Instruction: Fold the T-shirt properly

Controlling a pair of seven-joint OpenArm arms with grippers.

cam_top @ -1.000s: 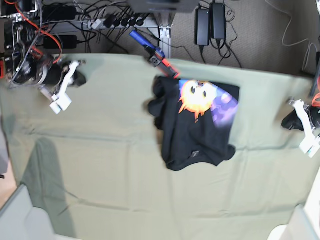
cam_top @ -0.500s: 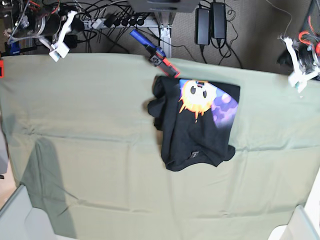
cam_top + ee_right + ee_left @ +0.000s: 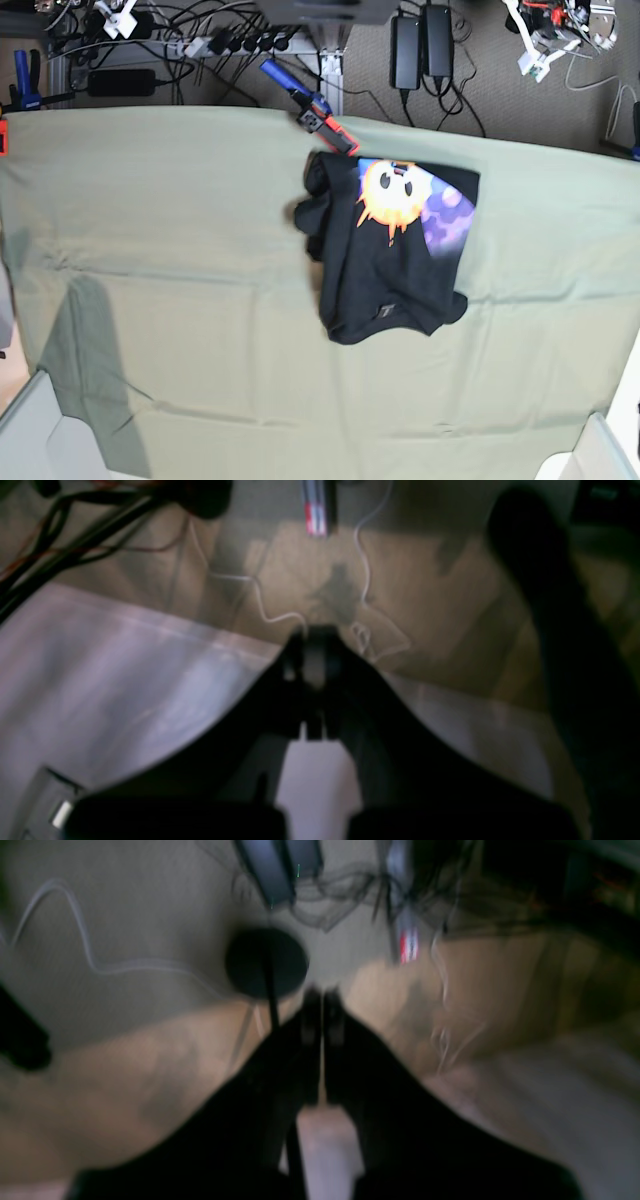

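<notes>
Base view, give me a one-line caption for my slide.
Folded black T-shirt, sun-face print up, lies on the pale green cloth; both arms are pulled back beyond the far edge.

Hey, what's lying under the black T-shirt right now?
The T-shirt lies folded on the pale green cloth, which spreads out past it on every side. Whatever is beneath that cloth, and inside the shirt's folds, is covered and cannot be seen.

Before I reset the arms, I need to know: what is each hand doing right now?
Left hand: closed, holding nothing.
Right hand: closed, holding nothing.
The T-shirt lies on the table, untouched.
</notes>
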